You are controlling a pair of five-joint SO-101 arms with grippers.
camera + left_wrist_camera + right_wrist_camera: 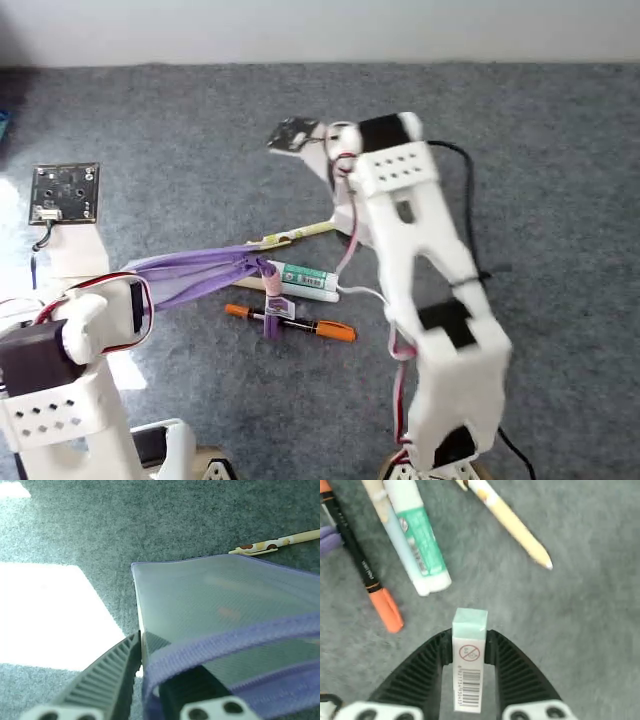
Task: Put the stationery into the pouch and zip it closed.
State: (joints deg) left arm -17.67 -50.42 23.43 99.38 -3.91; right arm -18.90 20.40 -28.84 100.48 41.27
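Right gripper (469, 647) is clamping an eraser (469, 624), with the jaws pressing on its two long sides. The eraser's long axis is running crosswise to the fingers, mint end poking out toward the wrist camera and sleeve end sitting on the far side. It's hanging over the grey mat (520, 180), near the loose items: glue stick (417, 540), orange-capped pen (367, 575) and cream pen (512, 522). Left gripper (150, 670) is pinching one short end of the purple mesh pouch (195, 272), closed on the fabric edge. In the high view the pouch is stretching from the left arm toward mid-table, its far end lying by the glue stick and its pull strap (270, 305) draping over the orange-capped pen. The relation that matters: the pouch is lying on the left-arm side of the eraser with the pen cluster in between, and its long axis is pointing roughly at the right arm. In the left wrist view the two zipper tapes are running apart, so I'm reading the mouth as open along the long edge; how wide, can't tell. I'm judging the eraser should go in mint end first, along the zipper line rather than across it. The other items are sitting outside the pouch, so I'm calling this early in the task.
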